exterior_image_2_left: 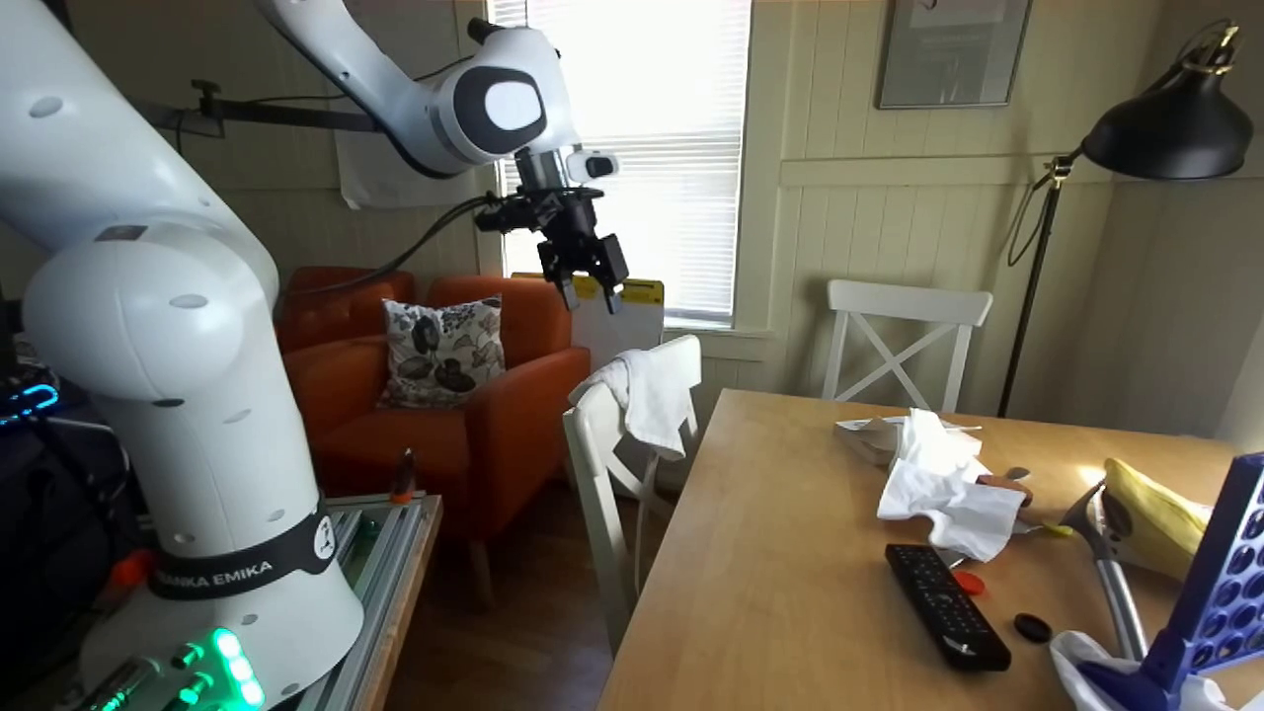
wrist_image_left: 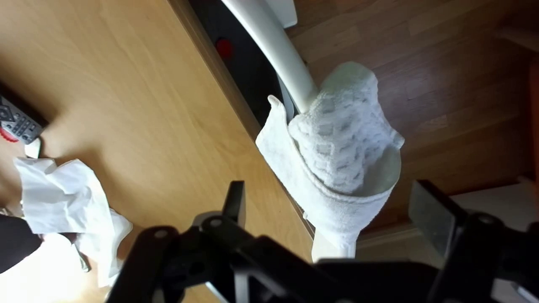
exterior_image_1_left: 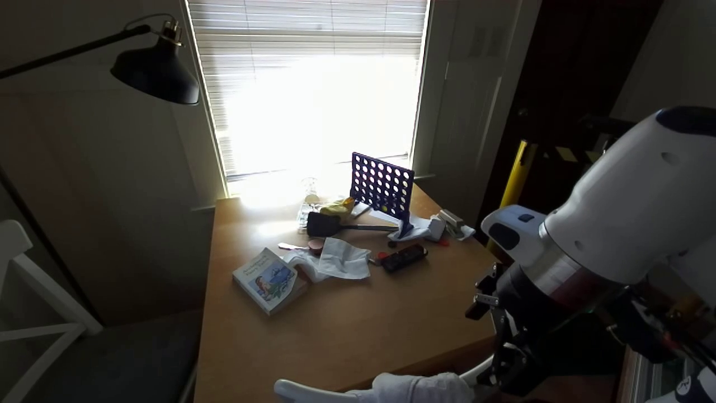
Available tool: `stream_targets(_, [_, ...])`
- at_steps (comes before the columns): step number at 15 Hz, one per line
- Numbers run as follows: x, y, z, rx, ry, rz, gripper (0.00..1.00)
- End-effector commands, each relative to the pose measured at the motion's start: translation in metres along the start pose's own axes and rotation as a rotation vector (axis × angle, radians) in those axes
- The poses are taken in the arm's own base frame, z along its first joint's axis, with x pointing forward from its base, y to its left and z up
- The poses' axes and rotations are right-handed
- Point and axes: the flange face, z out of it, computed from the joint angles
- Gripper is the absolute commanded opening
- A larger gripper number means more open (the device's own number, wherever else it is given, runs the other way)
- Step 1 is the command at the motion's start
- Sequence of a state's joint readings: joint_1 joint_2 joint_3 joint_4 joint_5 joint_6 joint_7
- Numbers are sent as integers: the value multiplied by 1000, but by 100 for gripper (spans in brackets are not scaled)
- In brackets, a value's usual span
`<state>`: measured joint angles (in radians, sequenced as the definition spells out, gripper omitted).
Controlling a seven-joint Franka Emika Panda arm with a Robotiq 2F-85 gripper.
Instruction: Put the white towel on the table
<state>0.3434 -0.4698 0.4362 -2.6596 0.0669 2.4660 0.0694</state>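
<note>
Wrist view: looking at a wide-spread, empty pincer above the white towel, draped over a chair beside the surface. Imo ease down, pinch fabric only, lift high before swinging across.

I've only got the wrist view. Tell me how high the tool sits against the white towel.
Observer: In an exterior view the tool hangs higher than the white towel, with a visible gap between them.
Operator: Name something upright on the table that I can't see.
Observer: A blue game grid stands there, showing in both exterior views.
Operator: Now give me anything tall nearby.
Observer: A black lamp rises beyond the table in an exterior view, its top well above table height.
</note>
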Motion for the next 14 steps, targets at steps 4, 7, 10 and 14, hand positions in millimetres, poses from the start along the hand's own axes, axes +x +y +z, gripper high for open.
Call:
stream_targets(4, [18,-9,31,-10,48,-102,100])
stream_targets(7, [25,-18,47,-5,51,-159,100])
stream_targets(10, [31,-24,61,-12,48,-210,89])
stream_targets(14, [39,-31,76,-26,34,-280,63])
